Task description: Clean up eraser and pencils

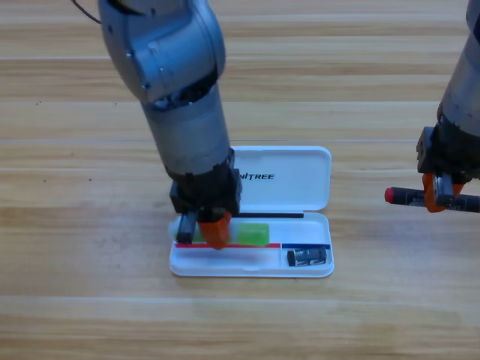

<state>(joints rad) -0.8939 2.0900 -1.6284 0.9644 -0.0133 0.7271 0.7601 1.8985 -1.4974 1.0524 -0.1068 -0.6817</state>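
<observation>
Landmark is the white case (289, 180), lying open on the wooden table (75, 300), lid flipped back above the tray.

Left gripper (204, 227) points down over the left end of the tray's upper compartment. One orange jaw tip shows at the front; the gap between the jaws is hidden under the wrist, so how far it is open cannot be told. It grips the pale pencil (251, 234), which is held lengthwise above the tray.

Right gripper (442, 193) hangs well to the right of the case, over bare table. Its orange jaws are closed around the black pencil (409, 197), which is held roughly level (its far end runs off the picture's right edge).

Task things:
- pale pencil: whitish body mostly hidden under the gripper, bright green end visible, pointing toward the middle of the case.
- black pencil: dark shaft, red tip pointing toward the case; any print on it is too small to read.
- eraser (307, 258): small dark block with a pale label, lying in the small lower-right compartment of the tray. Label text not legible.

Writing: the lid reads "NITREE" in dark letters; the first letter is covered by the left arm.
</observation>
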